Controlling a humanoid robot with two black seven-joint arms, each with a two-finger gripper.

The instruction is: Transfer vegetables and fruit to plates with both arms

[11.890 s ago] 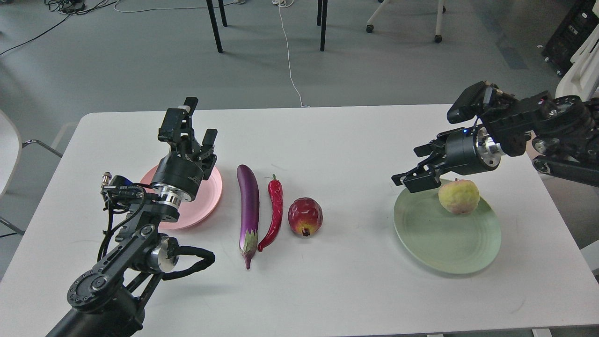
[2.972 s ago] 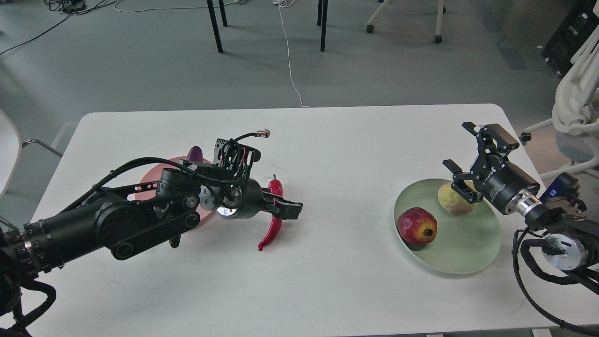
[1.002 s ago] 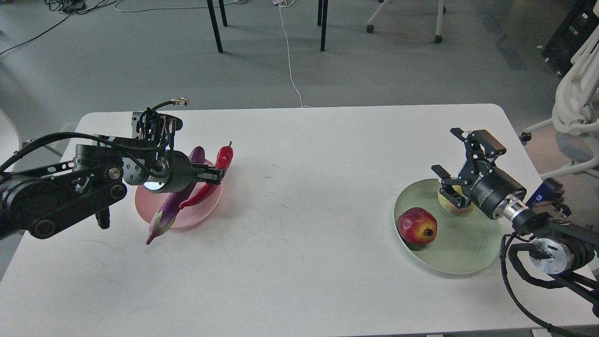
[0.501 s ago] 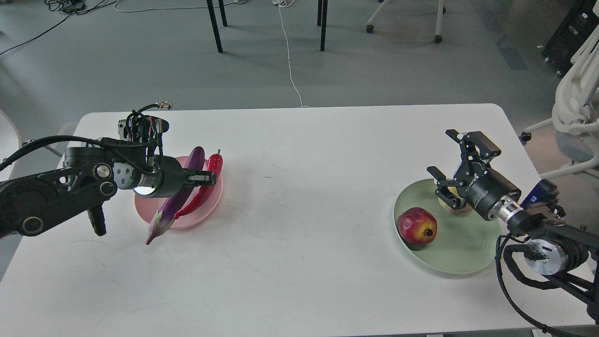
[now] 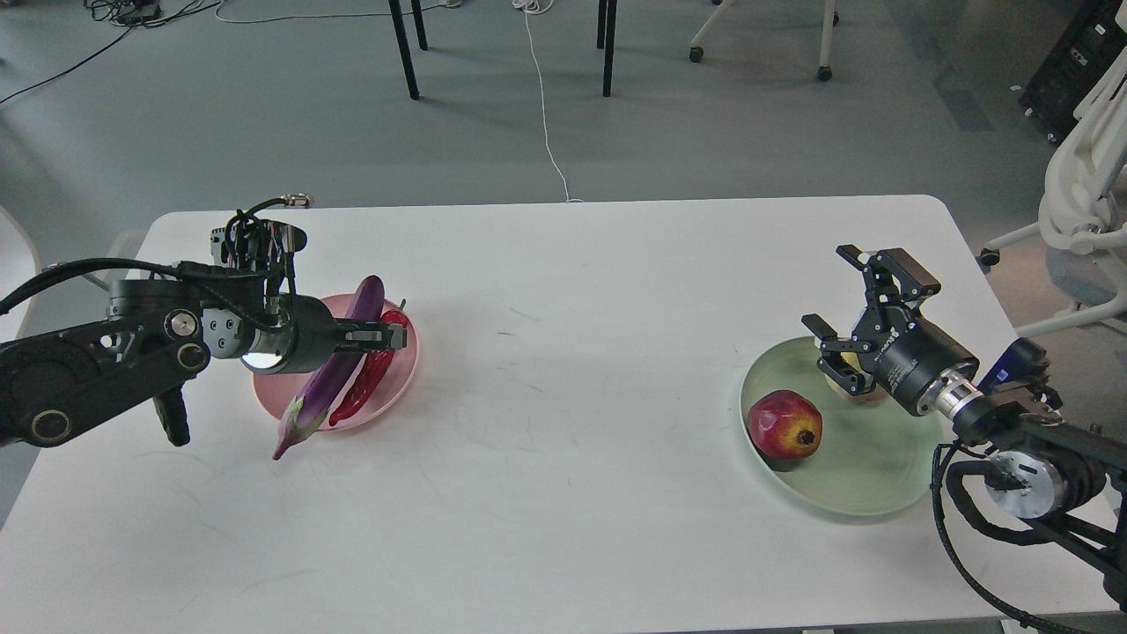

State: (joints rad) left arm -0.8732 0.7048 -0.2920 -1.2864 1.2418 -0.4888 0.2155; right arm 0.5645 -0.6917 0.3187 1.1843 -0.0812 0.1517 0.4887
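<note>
Grey floor, chair legs and a trailing white cable lay behind the white table (image 5: 563,493) I was working over. Half a second earlier my left gripper (image 5: 394,335) had carried the chili pepper (image 5: 367,379) a little above the pink plate (image 5: 401,374); now the pepper had come down and lay in the plate, touching the eggplant (image 5: 333,370) along its right side. The jaws were still at the pepper's upper part, and I could not tell whether they had let go or were still pinching it. I judged this the last placement on that side, with only the release and withdrawal left.

The eggplant lay slantwise across the pink plate, its dark tip at the far rim and its green-white stem cap hanging over the near rim onto the table. It looked glossy and slick, and I judged that a careless retreat of the arm could nudge it off. The pepper, curved and shiny red, sat wholly within the plate as far as I could see.

On the other side, my right gripper (image 5: 843,319) had barely shifted and hovered with its jaws spread wide over the pale green plate (image 5: 845,489), holding nothing. The red fruit (image 5: 785,425) rested in that plate's left part; the yellow-green fruit (image 5: 847,374) was mostly hidden behind the gripper.
</note>
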